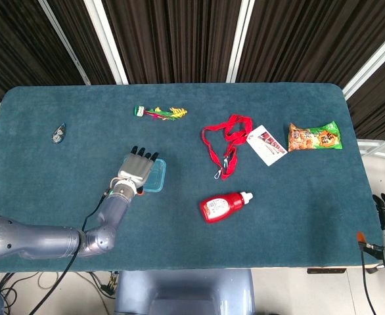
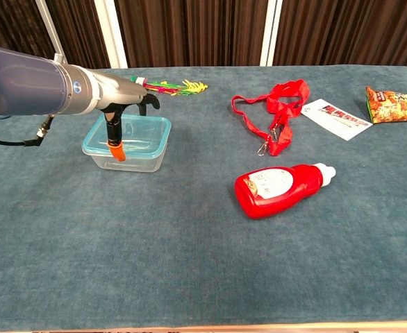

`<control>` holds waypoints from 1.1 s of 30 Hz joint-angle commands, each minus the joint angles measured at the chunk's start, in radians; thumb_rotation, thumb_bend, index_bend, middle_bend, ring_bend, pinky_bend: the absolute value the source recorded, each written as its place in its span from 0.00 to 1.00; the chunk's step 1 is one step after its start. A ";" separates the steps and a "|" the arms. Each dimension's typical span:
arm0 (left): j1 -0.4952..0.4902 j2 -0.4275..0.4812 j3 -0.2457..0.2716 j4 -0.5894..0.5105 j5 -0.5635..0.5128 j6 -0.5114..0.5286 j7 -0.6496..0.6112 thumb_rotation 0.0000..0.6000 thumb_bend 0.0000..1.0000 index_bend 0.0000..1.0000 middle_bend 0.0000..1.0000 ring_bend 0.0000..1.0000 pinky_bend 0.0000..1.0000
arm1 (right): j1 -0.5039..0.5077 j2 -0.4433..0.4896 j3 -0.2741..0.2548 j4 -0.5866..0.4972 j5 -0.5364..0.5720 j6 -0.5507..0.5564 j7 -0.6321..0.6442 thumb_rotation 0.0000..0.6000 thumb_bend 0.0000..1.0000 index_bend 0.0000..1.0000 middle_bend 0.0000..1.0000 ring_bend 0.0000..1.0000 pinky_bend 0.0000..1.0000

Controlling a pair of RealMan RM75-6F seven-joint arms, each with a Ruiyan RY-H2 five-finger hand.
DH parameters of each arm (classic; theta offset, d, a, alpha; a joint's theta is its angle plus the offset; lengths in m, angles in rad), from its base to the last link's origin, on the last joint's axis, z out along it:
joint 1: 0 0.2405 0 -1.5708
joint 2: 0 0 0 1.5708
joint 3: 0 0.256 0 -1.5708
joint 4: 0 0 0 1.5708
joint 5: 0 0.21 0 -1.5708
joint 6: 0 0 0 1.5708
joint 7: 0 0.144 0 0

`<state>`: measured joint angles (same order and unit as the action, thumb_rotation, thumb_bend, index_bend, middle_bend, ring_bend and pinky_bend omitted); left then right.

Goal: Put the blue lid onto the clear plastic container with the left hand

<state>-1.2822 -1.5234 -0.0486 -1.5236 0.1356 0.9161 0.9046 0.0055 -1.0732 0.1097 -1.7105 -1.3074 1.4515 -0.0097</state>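
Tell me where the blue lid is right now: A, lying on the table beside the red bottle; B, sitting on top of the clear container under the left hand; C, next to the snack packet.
B: the blue lid sits on the clear plastic container, with the left hand over it, well apart from the red bottle and snack packet.

Open cloth lies from 4 to 8 o'clock of the clear plastic container; red bottle blocks at 4 o'clock
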 commanded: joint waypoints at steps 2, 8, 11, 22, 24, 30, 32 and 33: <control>0.001 0.003 0.001 -0.002 0.000 -0.004 0.002 1.00 0.13 0.00 0.15 0.00 0.00 | 0.000 0.000 0.000 0.000 0.000 0.000 0.000 1.00 0.39 0.06 0.04 0.03 0.00; -0.001 0.007 0.003 -0.005 0.000 -0.006 0.009 1.00 0.13 0.00 0.09 0.00 0.00 | 0.000 -0.001 0.000 0.000 0.000 0.000 -0.001 1.00 0.39 0.06 0.04 0.03 0.00; -0.002 0.009 0.004 -0.006 -0.001 -0.006 0.012 1.00 0.13 0.00 0.07 0.00 0.00 | 0.000 -0.001 0.000 0.000 0.000 0.000 -0.001 1.00 0.39 0.06 0.04 0.03 0.00; -0.003 0.021 0.006 -0.018 0.007 -0.001 0.018 1.00 0.13 0.00 0.01 0.00 0.00 | 0.001 -0.001 -0.001 0.000 -0.001 -0.002 -0.001 1.00 0.39 0.06 0.04 0.03 0.00; -0.002 0.024 0.008 -0.022 0.008 -0.002 0.020 1.00 0.13 0.00 0.01 0.00 0.00 | 0.001 -0.001 -0.001 0.000 -0.002 -0.003 -0.002 1.00 0.39 0.06 0.04 0.03 0.00; 0.000 0.034 0.017 -0.039 0.024 0.014 0.027 1.00 0.13 0.00 0.00 0.00 0.00 | 0.003 -0.003 -0.001 0.001 0.000 -0.005 -0.005 1.00 0.39 0.06 0.04 0.03 0.00; 0.001 0.042 0.021 -0.048 0.035 0.028 0.032 1.00 0.13 0.00 0.00 0.00 0.00 | 0.004 -0.003 -0.001 0.001 0.000 -0.006 -0.006 1.00 0.39 0.06 0.04 0.03 0.00; 0.002 0.046 0.023 -0.054 0.042 0.038 0.034 1.00 0.13 0.00 0.00 0.00 0.00 | 0.004 -0.003 -0.001 0.001 0.000 -0.005 -0.007 1.00 0.39 0.06 0.04 0.03 0.00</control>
<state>-1.2813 -1.4827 -0.0282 -1.5712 0.1706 0.9454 0.9353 0.0091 -1.0759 0.1085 -1.7091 -1.3076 1.4460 -0.0164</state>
